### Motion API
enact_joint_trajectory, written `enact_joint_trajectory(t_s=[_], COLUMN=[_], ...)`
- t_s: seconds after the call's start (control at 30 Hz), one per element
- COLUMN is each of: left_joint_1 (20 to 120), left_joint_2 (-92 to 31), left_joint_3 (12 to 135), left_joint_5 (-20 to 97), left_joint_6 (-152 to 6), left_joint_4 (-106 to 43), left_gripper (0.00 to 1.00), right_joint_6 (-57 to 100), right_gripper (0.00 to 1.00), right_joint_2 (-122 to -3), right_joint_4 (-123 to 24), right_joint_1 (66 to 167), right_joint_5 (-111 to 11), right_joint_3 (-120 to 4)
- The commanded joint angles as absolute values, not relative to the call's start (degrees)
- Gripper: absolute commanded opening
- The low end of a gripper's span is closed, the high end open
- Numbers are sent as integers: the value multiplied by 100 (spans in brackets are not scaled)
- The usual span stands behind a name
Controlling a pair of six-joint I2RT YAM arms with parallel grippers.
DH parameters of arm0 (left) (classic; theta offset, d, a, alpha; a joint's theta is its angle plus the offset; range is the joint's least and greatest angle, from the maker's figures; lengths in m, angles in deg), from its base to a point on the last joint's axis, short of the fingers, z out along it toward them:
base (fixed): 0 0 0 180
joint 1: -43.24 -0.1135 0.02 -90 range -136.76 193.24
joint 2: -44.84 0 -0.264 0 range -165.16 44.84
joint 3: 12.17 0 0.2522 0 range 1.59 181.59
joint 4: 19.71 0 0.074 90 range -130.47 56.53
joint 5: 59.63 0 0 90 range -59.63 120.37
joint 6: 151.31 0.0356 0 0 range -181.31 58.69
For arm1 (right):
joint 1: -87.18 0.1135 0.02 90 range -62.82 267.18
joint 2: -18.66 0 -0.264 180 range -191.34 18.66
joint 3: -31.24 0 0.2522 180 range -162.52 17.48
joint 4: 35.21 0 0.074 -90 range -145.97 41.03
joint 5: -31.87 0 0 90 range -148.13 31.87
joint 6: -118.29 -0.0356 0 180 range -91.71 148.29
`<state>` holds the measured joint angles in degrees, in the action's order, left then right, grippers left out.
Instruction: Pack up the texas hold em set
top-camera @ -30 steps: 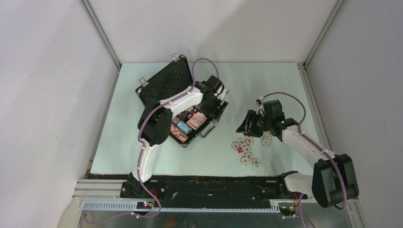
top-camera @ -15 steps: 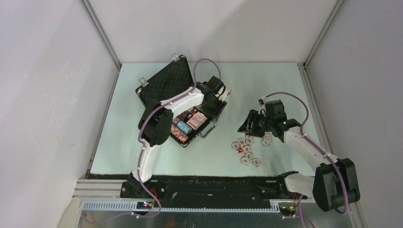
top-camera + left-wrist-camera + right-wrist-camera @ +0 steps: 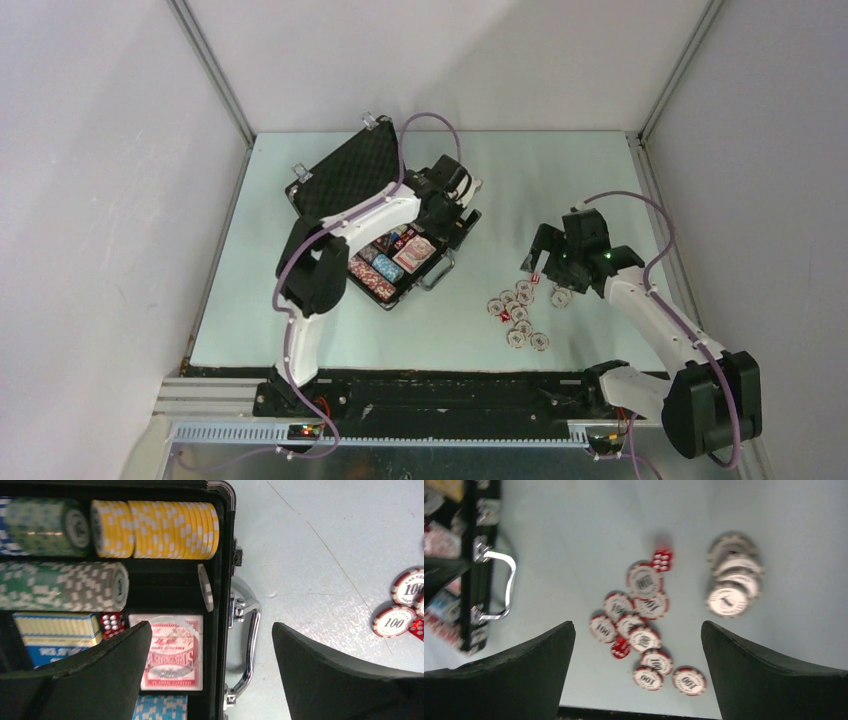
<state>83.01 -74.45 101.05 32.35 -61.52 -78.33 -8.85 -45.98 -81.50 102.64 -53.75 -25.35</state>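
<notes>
Well, the black case (image 3: pixel 226 540) lies open on the left half of the worktop (image 3: pixel 560 180), its lid (image 3: pixel 350 175) tilted back. Inside, the left wrist view shows a row of yellow chips (image 3: pixel 160 530) along the top, a green roll (image 3: pixel 47 525) beside it, a green-and-grey roll (image 3: pixel 65 585) below, one pale chip (image 3: pixel 205 587) standing on edge against the wall by the handle (image 3: pixel 248 640), a blue card deck (image 3: pixel 57 630), a red card deck (image 3: pixel 172 650), red dice (image 3: pixel 112 622) between the two decks, and pale blue chips (image 3: pixel 160 707) at the lower edge. The left pincer (image 3: pixel 210 627) hangs over the case's handle side, spread wide, holding nothing. Outside the case, right of it, lie nine red-and-white chips (image 3: pixel 644 580), two loose dice (image 3: pixel 662 560) and a fanned heap of about four grey-white chips (image 3: pixel 731 580); blur hides the exact number. The right pincer (image 3: pixel 636 625) hovers above them, spread wide and empty.
</notes>
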Motion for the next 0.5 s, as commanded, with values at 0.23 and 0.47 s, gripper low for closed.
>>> enact_joint_trajectory(t_s=[0.23,0.47], left_joint_1=[8910,9345], left_joint_2=[-5765,-5699], left_joint_3=[9299,9071], left_joint_5=[2342,2905], left_joint_6=[-6547,-6544], left_joint_4=[-6827,-6015], left_gripper=[100,100], right_joint_6=[-1176,-1594], right_gripper=[100,99], right_joint_2=[-5028,-4912], right_joint_4=[-9525,-9908], right_joint_1=[9931,9318], right_joint_5=[-7240,-6867], right_joint_3=[-3117,-3117])
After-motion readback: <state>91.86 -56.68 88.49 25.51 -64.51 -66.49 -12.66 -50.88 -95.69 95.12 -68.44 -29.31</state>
